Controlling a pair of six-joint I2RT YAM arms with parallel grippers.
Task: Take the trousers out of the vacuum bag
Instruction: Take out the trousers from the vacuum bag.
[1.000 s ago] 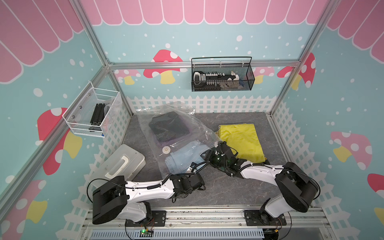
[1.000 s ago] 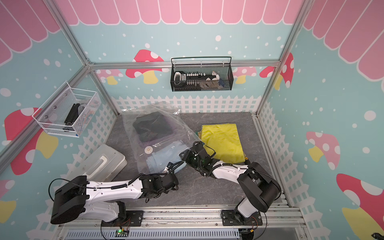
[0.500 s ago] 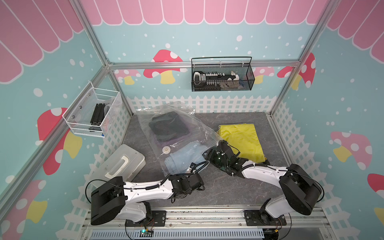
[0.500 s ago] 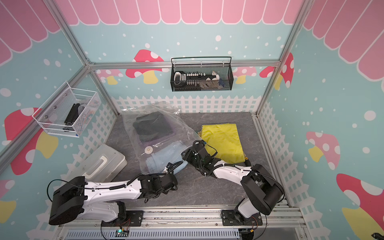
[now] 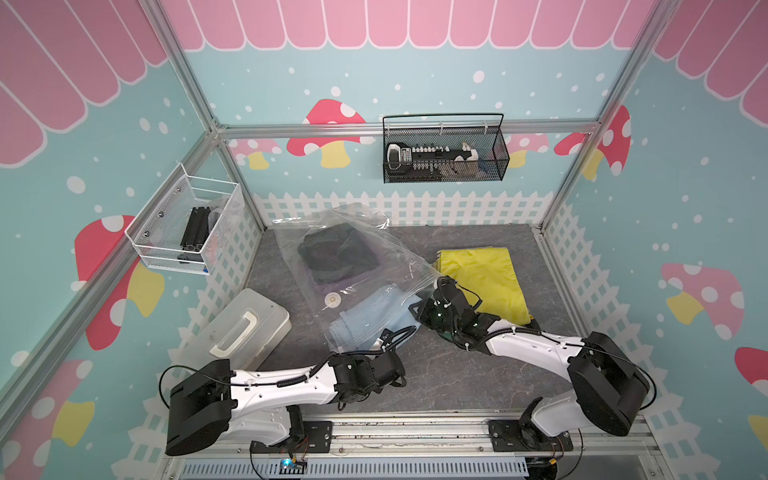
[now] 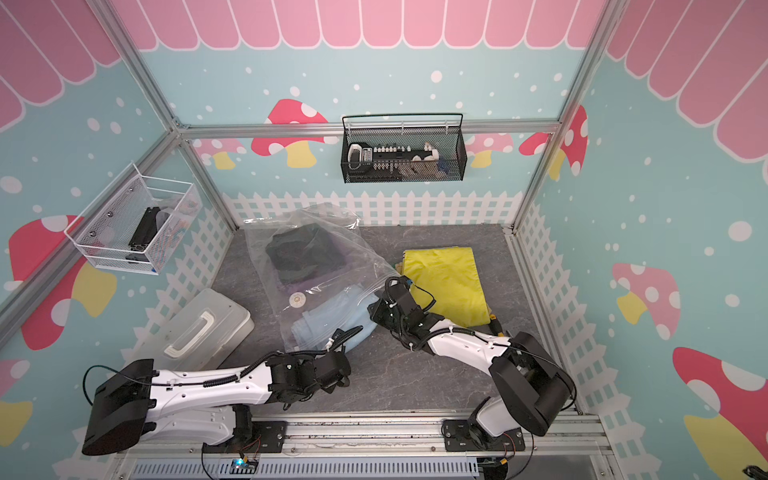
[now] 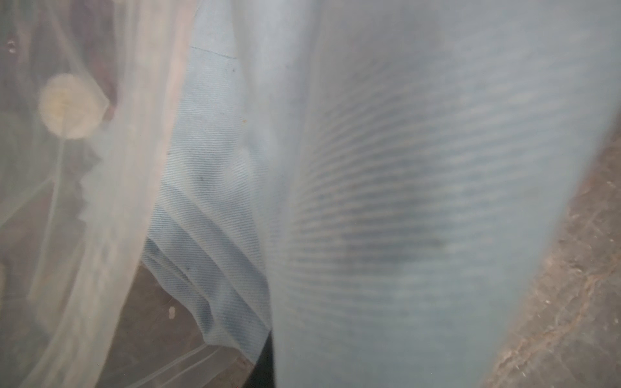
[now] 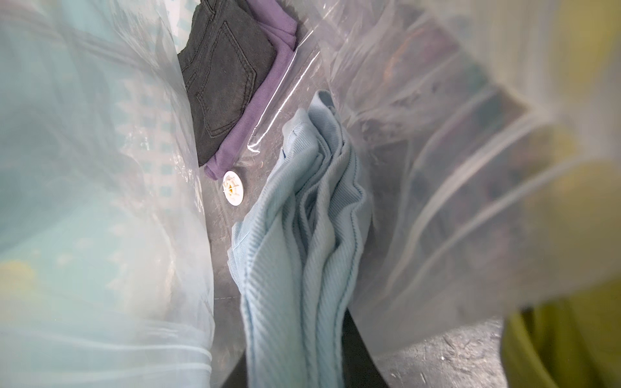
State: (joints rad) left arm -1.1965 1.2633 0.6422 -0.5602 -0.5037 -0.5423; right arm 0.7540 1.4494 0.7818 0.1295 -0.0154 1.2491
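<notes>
The vacuum bag (image 5: 365, 257) lies crumpled at the middle left of the grey table, with its mouth toward the arms. Inside it are dark trousers (image 8: 225, 77) on purple ones (image 8: 255, 111), and light blue trousers (image 5: 374, 311) near the mouth. Yellow trousers (image 5: 482, 278) lie outside the bag on the right. My right gripper (image 5: 417, 309) reaches into the bag's mouth. In the right wrist view the light blue trousers (image 8: 302, 235) run down between its dark jaws, pinched. My left gripper (image 5: 384, 338) is at the bag's near edge. Light blue trouser cloth fills most of its wrist view.
A translucent box with a white handle (image 5: 241, 328) sits at the left front. A white wire basket (image 5: 187, 224) hangs on the left wall. A black mesh basket (image 5: 444, 153) hangs on the back wall. The bag's round white valve (image 8: 233, 188) lies beside the blue cloth.
My right gripper's jaws have closed on the light blue trousers at the bag's mouth. The left arm has hardly moved.
</notes>
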